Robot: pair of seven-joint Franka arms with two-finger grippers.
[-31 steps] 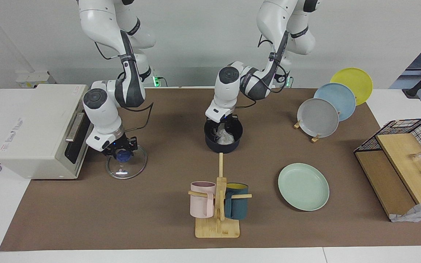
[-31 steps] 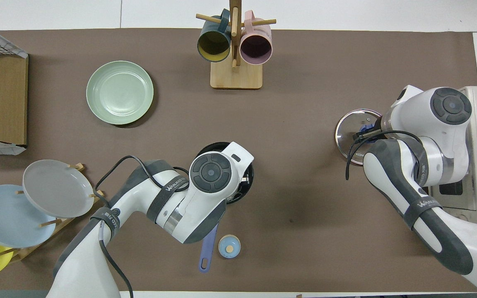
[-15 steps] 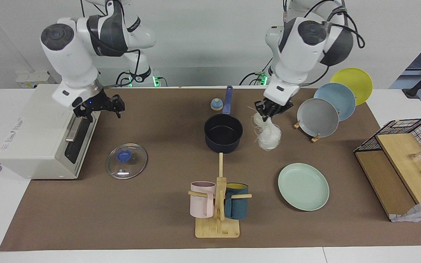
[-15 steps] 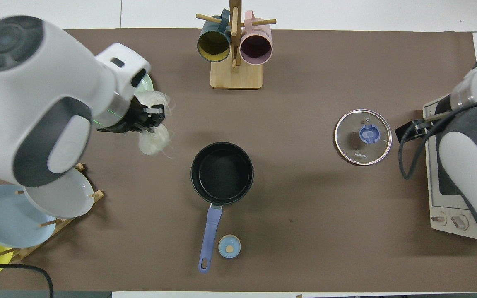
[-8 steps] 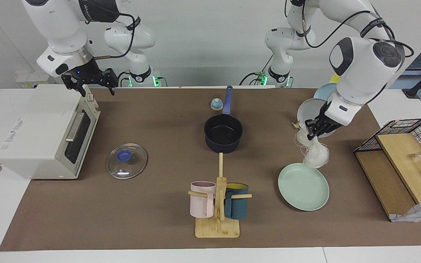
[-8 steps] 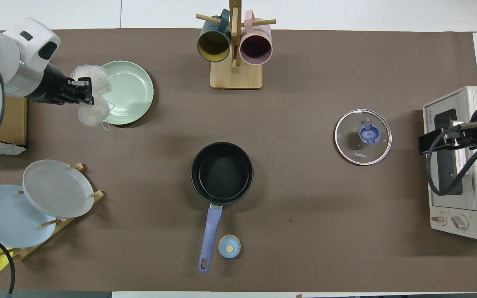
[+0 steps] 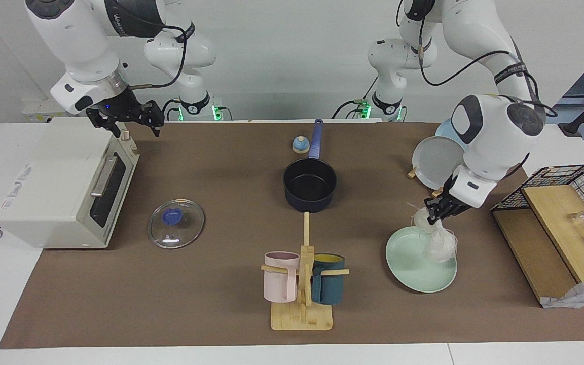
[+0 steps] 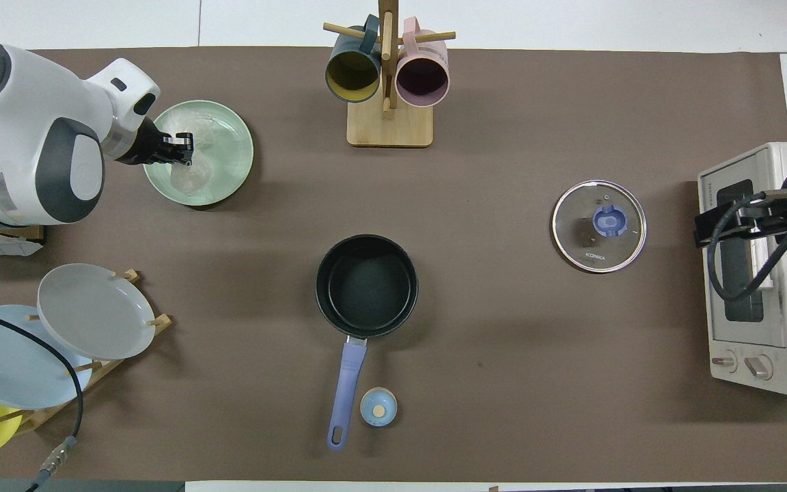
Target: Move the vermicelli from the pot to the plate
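The left pincer [image 7: 433,215] is hanging over the plate [image 7: 409,268], clamped on the top of the vermicelli [image 7: 439,245], which is dangling just beneath its fingertips with its lower end at the plate's surface. The empty pot [image 7: 309,190] is sitting mid-worktop, well apart from the plate. The right pincer [image 7: 124,117] is waiting over the toaster oven [image 7: 43,177], its fingers spread apart and holding nothing.

Both views were bright and evenly lit from above, with no harsh contrast. Shadows on the brown mat [image 7: 211,304] were soft and short, pooling close beside the pot [image 7: 309,190] and under the glass lid [image 8: 599,225], which caught a faint sheen. Focus was sharp across the table, with no motion blur and little bending at the edges
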